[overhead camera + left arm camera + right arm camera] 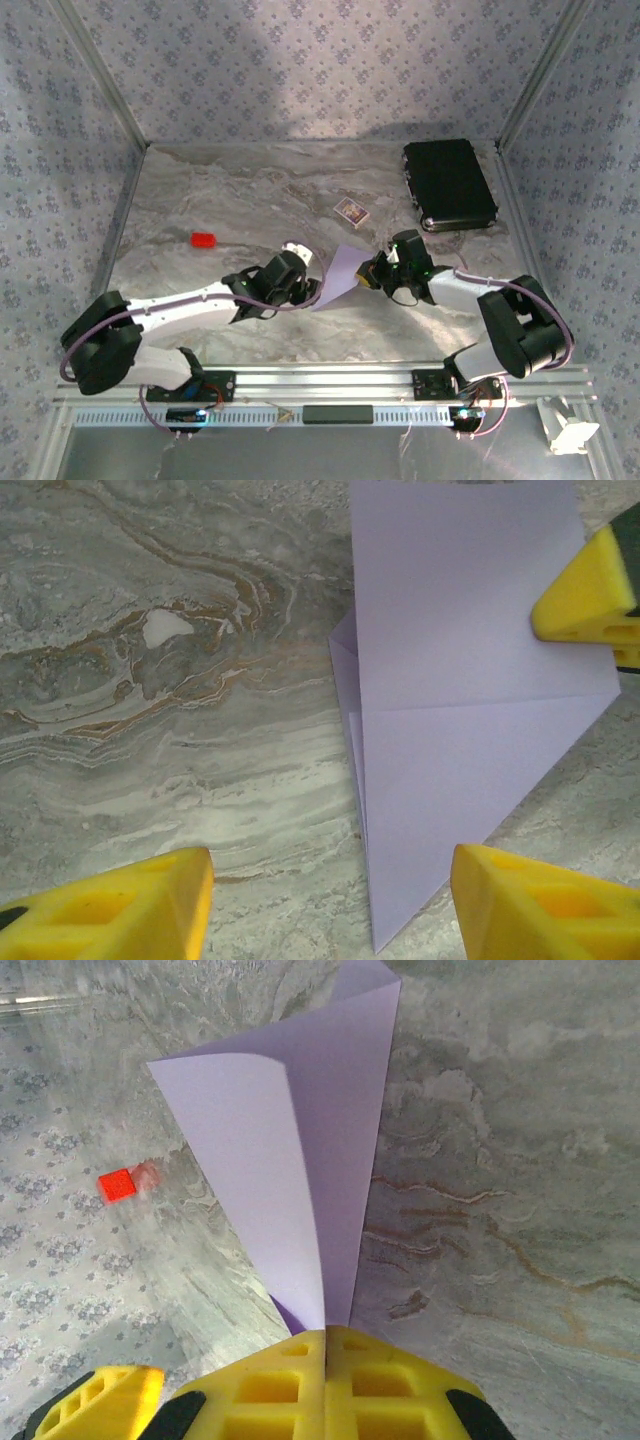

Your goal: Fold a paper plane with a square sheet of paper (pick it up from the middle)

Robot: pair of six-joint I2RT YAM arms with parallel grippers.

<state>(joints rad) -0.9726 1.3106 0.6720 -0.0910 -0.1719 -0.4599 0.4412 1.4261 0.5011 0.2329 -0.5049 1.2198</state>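
Observation:
The pale lilac sheet of paper (338,272) is folded into a pointed, plane-like shape with a lengthwise crease and is held with its broad face up between the two arms. My right gripper (325,1345) is shut on its near end, and the layers fan up and away from the pads (330,1160). My left gripper (330,905) is open. The paper's pointed tip (400,880) lies between its yellow fingers without touching either. One right fingertip (590,590) shows at the paper's far edge. In the top view the left gripper (300,290) is left of the paper and the right gripper (372,272) is on its right.
A black case (450,183) lies at the back right. A small patterned card (351,211) sits behind the paper. A small red block (203,239) lies to the left on the marble table (200,200). Patterned walls enclose three sides.

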